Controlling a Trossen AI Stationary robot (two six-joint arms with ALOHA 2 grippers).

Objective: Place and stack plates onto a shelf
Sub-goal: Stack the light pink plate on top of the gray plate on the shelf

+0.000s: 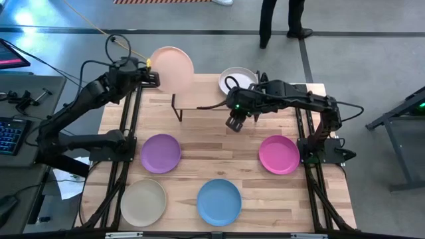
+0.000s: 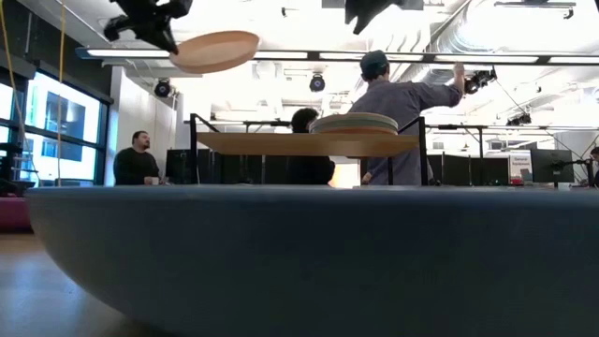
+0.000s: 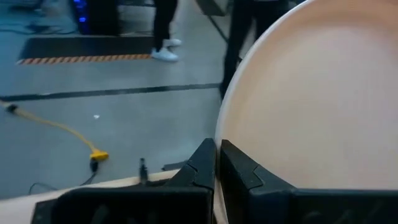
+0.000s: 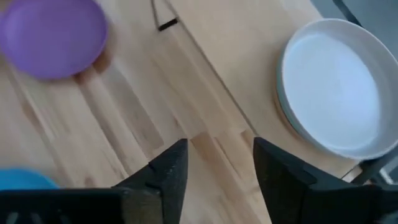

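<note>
My left gripper is shut on a pale pink plate, held high above the shelf's left end; in the low view the plate hangs well above the shelf. A stack of plates with a pale top plate rests on the right part of the shelf. My right gripper stands open over the bare table just in front of the shelf, with nothing between its fingers. My left gripper pinches the pink plate's rim between its two fingers, on the plate's left side. The fingers come nearly level from the table's left. The plate is lifted clear of shelf and table, hollow side up and only slightly tilted.
On the table lie a purple plate, a magenta plate, a blue plate and a beige plate. The blue plate fills the low view's foreground. People stand and sit beyond the far edge.
</note>
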